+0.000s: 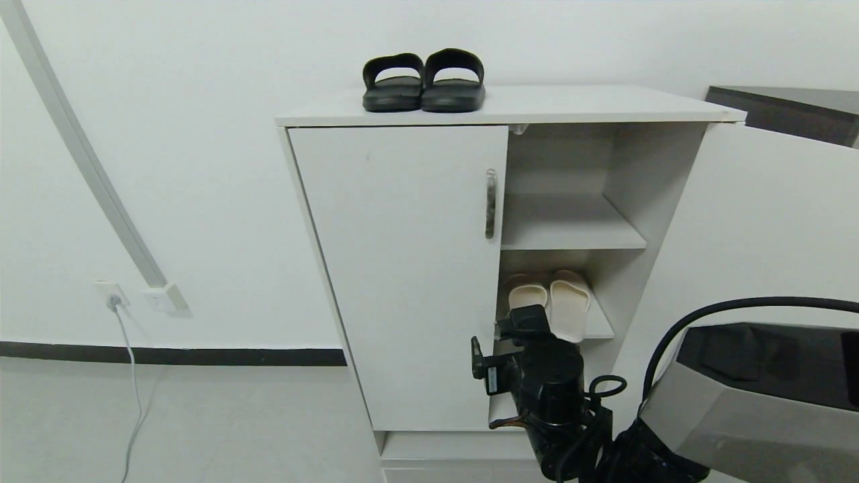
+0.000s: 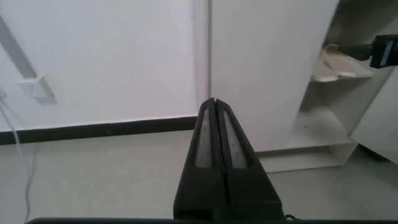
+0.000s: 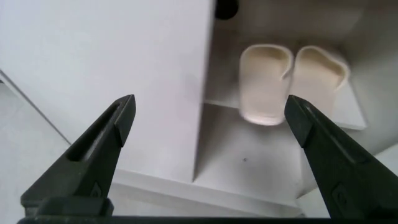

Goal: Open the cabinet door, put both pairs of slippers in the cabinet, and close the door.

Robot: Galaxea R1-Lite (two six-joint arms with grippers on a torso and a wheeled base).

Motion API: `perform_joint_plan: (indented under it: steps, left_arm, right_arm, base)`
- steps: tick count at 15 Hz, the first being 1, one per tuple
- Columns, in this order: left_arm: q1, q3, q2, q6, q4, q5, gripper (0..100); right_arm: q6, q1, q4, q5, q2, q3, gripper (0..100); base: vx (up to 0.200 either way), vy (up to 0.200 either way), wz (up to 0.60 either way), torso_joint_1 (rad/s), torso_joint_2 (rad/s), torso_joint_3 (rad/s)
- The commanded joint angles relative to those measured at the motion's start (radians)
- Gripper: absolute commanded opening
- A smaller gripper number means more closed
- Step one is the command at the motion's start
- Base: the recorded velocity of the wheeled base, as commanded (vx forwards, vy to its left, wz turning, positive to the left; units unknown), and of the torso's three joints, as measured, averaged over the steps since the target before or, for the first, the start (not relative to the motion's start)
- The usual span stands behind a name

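Matte white cabinet (image 1: 402,268) holds rounded cream slippers (image 1: 569,305), black pair (image 1: 424,82) atop.

The place looks like a plain room in a home, perhaps an entryway. A white shoe cabinet (image 1: 402,268) stands against a bare white wall (image 1: 168,100) on a pale floor (image 1: 235,422). It has black slippers (image 1: 424,82) on top and cream slippers (image 1: 550,302) on a shelf inside. Along the wall run a black skirting strip (image 1: 168,355), a wall socket (image 1: 111,295) with a cable plugged in, and a slanting grey cable duct (image 1: 87,154).
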Motion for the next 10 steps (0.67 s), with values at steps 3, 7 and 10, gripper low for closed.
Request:
perform_joint_plan:
  steps: [3,7,10]
  left_arm:
    - [0.0,0.0,0.002,0.0,0.0,0.0,0]
    - [0.0,0.0,0.002,0.0,0.0,0.0,0]
    - [0.0,0.0,0.002,-0.002,0.0,0.0,0]
  right_arm:
    - [-0.002,0.004,0.001,0.0,0.005,-0.005,100]
    - [-0.002,0.002,0.002,0.002,0.005,-0.005,100]
    - [-0.003,0.002,0.002,0.003,0.005,-0.007,100]
  base:
    - [0.0,0.2,0.0,-0.004,0.0,0.001]
    - [0.0,0.2,0.0,0.0,0.01,0.001]
    - [0.0,0.067,0.0,0.002,0.0,0.001]
